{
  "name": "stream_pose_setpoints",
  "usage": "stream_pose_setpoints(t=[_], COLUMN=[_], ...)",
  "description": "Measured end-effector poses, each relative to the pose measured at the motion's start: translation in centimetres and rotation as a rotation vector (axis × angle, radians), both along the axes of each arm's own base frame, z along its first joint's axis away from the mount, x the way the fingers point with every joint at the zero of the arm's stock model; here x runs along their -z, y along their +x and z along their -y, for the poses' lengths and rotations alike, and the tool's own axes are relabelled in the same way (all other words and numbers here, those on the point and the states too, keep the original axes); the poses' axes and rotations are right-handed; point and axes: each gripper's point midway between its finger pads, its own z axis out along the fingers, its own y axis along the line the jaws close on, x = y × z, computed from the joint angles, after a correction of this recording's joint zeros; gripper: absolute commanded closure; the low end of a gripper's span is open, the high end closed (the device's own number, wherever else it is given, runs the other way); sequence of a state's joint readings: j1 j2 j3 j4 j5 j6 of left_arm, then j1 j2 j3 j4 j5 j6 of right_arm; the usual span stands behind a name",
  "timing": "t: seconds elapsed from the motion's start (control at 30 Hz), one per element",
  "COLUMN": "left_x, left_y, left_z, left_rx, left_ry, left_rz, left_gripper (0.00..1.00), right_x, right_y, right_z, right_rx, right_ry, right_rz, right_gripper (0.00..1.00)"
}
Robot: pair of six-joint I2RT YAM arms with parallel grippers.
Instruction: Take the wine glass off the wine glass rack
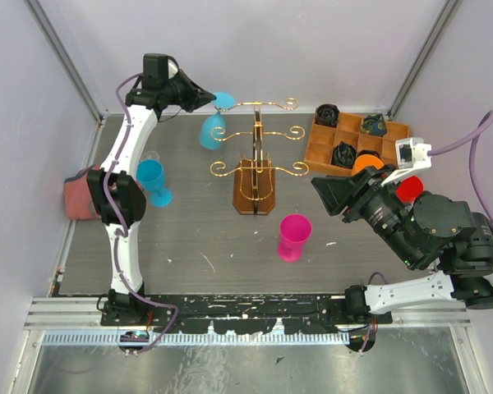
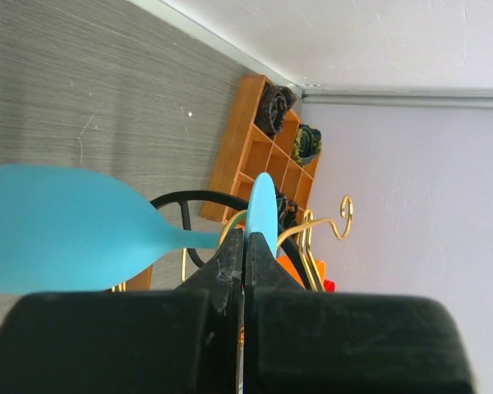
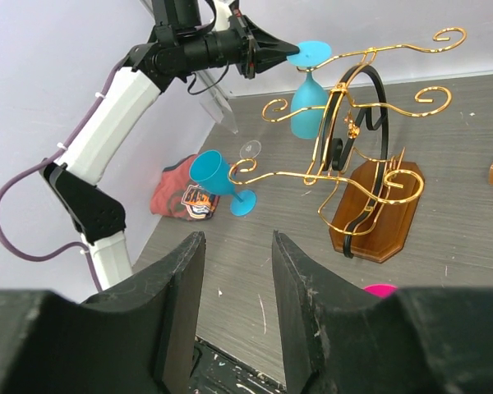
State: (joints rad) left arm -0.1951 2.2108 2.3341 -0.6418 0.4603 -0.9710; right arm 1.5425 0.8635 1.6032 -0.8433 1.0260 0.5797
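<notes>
The gold wire wine glass rack [image 1: 256, 156] stands on its brown wooden base mid-table; it also shows in the right wrist view [image 3: 370, 156]. A blue wine glass [image 1: 214, 125] hangs upside down at the end of the rack's upper left arm. My left gripper [image 1: 211, 100] is shut on the glass's flat foot [image 2: 262, 207], with the bowl [image 2: 62, 228] to the left in the left wrist view. The right wrist view shows the same grip [image 3: 308, 54]. My right gripper [image 3: 237, 279] is open and empty, held above the table's right side.
A second blue wine glass [image 1: 153, 179] stands at the left beside a clear glass [image 3: 248, 149]. A pink cup [image 1: 294, 236] stands in front of the rack. A compartmented wooden tray [image 1: 355, 139] sits back right. A red cloth [image 1: 82, 197] lies at the left wall.
</notes>
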Motion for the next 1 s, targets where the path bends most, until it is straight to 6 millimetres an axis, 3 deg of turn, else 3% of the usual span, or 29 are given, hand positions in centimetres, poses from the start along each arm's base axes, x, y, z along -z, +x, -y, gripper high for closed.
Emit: stream_pose_setpoints(t=[0.33,0.63,0.77,1.0], left_x=[-0.2,-3.1,-4.8,-5.0], left_y=[-2.3,-2.8,-1.7,2.3], left_z=[-1.7,0.7,2.3,4.2], left_rx=[-0.022,0.028,0.06,0.086], left_ry=[-0.136,-0.292,-0.336,-0.343], left_rz=[0.001,0.069,0.119,0.175], left_gripper=[1.0,1.0,1.0,1.0], right_x=[0.1,0.1,0.1,0.1], right_y=[0.1,0.1,0.1,0.2], right_z=[0.1,0.1,0.1,0.2], right_rx=[0.005,0.009,0.01,0.017], right_ry=[-0.003,-0.002,-0.003,-0.004], right_rz=[-0.001,-0.001,-0.001,0.0], right_gripper=[0.56,0.56,0.57,0.57])
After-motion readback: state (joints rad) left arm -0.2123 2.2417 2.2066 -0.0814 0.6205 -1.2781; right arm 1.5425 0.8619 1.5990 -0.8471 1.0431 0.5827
